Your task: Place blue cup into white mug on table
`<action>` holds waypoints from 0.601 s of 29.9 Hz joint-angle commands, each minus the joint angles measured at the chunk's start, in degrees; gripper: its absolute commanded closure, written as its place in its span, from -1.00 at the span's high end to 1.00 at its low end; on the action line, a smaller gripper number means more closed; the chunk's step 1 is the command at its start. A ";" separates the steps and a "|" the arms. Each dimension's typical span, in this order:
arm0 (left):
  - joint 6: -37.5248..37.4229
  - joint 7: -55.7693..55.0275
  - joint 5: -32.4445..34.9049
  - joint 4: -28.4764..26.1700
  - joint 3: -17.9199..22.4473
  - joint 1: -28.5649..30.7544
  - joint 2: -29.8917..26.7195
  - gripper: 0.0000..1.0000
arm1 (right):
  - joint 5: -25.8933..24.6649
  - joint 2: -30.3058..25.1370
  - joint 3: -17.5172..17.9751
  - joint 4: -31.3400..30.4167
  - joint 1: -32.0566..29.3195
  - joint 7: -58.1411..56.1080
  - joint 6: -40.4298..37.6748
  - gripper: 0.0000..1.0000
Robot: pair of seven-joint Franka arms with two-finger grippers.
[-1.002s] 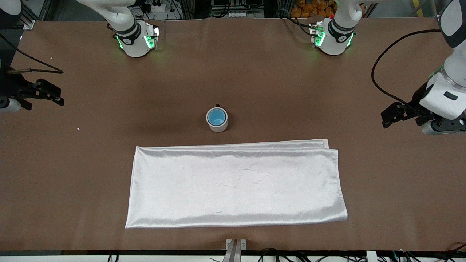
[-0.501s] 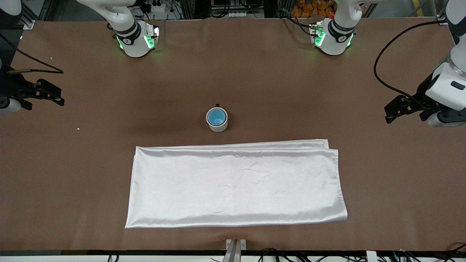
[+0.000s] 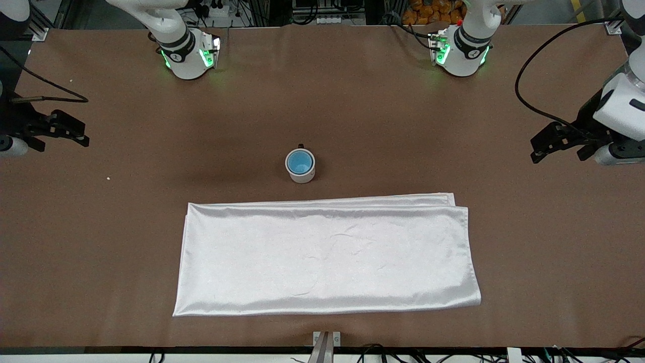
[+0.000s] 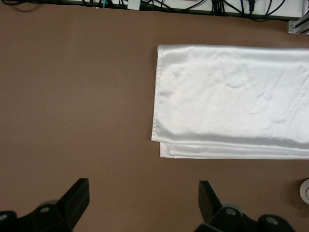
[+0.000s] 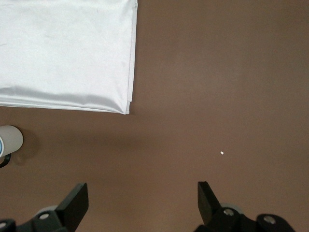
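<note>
Front view: blue cup [image 3: 300, 162] nested in white mug [image 3: 301, 174] on counter [image 3: 126, 201], just farther than the white cloth [image 3: 327, 257]; the left arm moves slowly, the right arm waits. Left end effector [image 3: 540, 145] and right end effector [image 3: 70, 132] hang over the counter ends.

Left wrist view: left end effector [image 4: 143, 203] spread wide.

Right wrist view: right end effector [image 5: 142, 203] spread wide.

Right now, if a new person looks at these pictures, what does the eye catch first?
First the blue cup sitting inside the white mug at the middle of the table. Then the shiny white cloth, spread flat nearer the front camera. The left gripper and right gripper hang open over the table's two ends.
</note>
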 commanded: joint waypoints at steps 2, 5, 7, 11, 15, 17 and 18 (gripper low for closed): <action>-0.19 1.35 -1.43 -2.81 0.95 -0.37 -2.93 1.00 | -0.83 -0.77 0.82 -0.54 -0.83 1.06 -0.41 1.00; -0.72 1.44 -1.42 -2.73 0.86 -0.20 -2.93 1.00 | -0.83 -0.77 0.82 -0.54 -0.83 0.97 -0.41 1.00; -0.98 1.53 -1.34 -2.64 0.77 -0.20 -2.93 1.00 | -0.83 -0.77 0.82 -0.54 -0.83 0.88 -0.41 1.00; -2.12 1.01 -1.34 -2.64 0.59 -0.11 -2.84 1.00 | -1.01 -0.77 0.82 -0.54 -0.83 0.80 -0.41 1.00; -2.30 0.74 -1.34 -2.64 0.51 -0.11 -2.84 1.00 | -1.45 -0.59 0.82 -0.54 -0.92 0.71 -0.50 1.00; -2.56 1.18 -1.34 -2.64 0.51 -0.02 -2.75 1.00 | -1.45 -0.59 0.82 -0.54 -0.92 0.71 -0.67 1.00; -2.91 1.09 -1.34 -2.64 0.51 -0.02 -2.75 1.00 | -1.45 -0.59 0.82 -0.54 -0.83 0.71 -0.94 1.00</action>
